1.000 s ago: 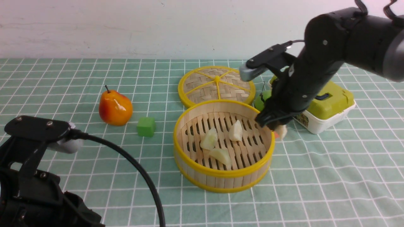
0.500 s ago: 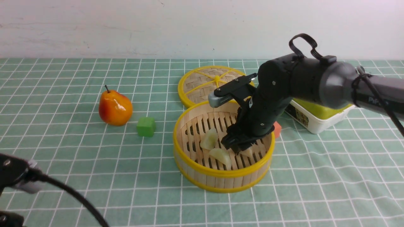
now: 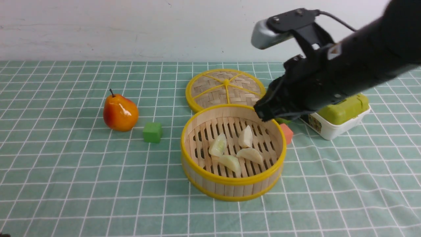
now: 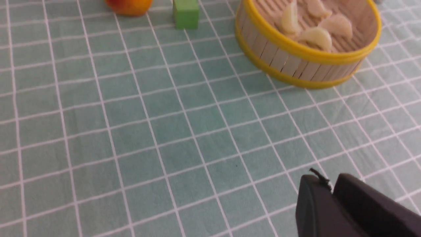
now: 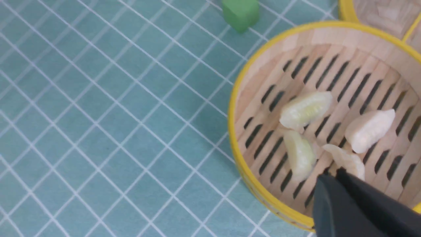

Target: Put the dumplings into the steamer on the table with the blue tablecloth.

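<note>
Black right arm (image 3: 361, 69), dark tapered right pincer (image 5: 330, 179), grey wrist camera (image 3: 263, 34), black cable (image 3: 336, 18).

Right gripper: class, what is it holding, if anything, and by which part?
Nothing. The right gripper is shut and empty above the steamer, and all four dumplings lie loose on its slatted floor.

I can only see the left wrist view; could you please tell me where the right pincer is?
Observer: The right pincer hangs above the steamer, shut and empty.
Operator: Thank you. What lies behind the steamer?
Observer: Its woven lid lies flat right behind it.
Operator: And to the steamer's right?
Observer: A small orange block sits beside its wall.
</note>
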Controlling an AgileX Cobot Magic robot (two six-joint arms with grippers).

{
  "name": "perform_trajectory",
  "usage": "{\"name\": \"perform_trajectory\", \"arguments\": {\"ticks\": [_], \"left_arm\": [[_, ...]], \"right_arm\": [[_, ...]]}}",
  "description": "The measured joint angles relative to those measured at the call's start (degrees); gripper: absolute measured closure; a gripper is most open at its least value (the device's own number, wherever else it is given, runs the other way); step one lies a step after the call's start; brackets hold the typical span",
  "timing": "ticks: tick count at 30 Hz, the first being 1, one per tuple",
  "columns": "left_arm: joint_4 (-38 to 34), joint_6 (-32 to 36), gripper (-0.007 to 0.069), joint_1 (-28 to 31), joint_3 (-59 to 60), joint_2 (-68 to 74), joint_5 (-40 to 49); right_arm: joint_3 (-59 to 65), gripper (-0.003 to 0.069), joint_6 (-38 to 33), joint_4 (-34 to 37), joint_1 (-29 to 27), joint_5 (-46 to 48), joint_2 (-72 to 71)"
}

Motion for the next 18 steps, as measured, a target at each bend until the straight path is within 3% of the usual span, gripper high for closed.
{"name": "perform_trajectory", "arguments": {"ticks": [10, 18], "left_arm": [[0.12, -0.15, 0.0542, 0.0, 2.27, -4.17, -1.43], [0.17, -0.15, 0.0533, 0.0, 2.27, -4.17, -1.43]], "right_arm": [[28.28, 0.0679, -8.23, 8.34, 0.0, -19.45, -29.41], [33.48, 0.0678, -8.3, 8.54, 0.0, -21.32, -40.74]]}}
